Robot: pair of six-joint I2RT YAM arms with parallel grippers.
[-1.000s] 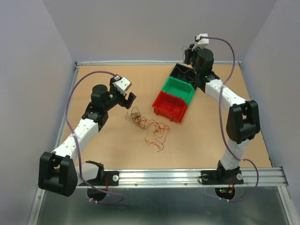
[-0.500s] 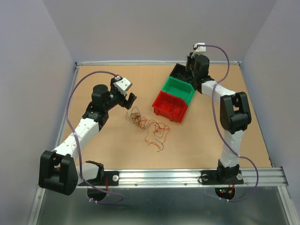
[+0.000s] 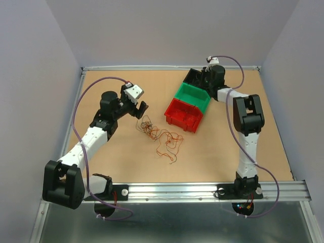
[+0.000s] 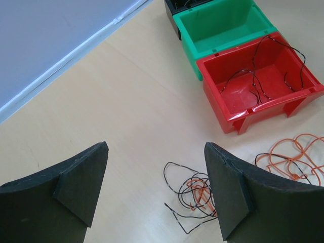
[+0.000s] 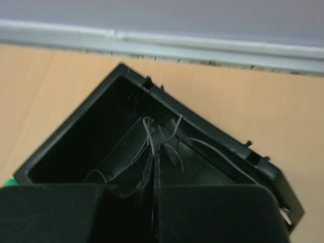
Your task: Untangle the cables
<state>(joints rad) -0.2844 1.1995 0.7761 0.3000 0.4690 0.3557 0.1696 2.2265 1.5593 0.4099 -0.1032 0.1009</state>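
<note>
The tan surface (image 3: 217, 147) is filling most of the top view, with the two arms rising from its lower edge. The left arm (image 3: 93, 136) is reaching up the left half of the frame. The left jaws are standing wide apart, holding nothing, just to the upper left of the tangle. In the left wrist view their two dark fingers (image 4: 76, 177) are framing part of the tangle at the bottom of the frame. The right arm (image 3: 248, 126) is stretching to the upper right, where the right jaws are dipping into the black bin (image 3: 192, 76), pressed together. Three bins are sitting in a touching diagonal row right of centre: the red bin (image 3: 183, 115) lowest, the green bin (image 3: 193, 97) in the middle, the black one at the top. The cables (image 3: 159, 134) are lying loose on the surface in a curly orange and dark tangle near the centre of the top view, just left of the red bin and apart from it. A dark cable (image 4: 258, 76) is curling inside the red bin. In the right wrist view pale strands (image 5: 149, 131) are lying in the black bin at the tips of the closed jaws; whether one is pinched I cannot tell
</note>
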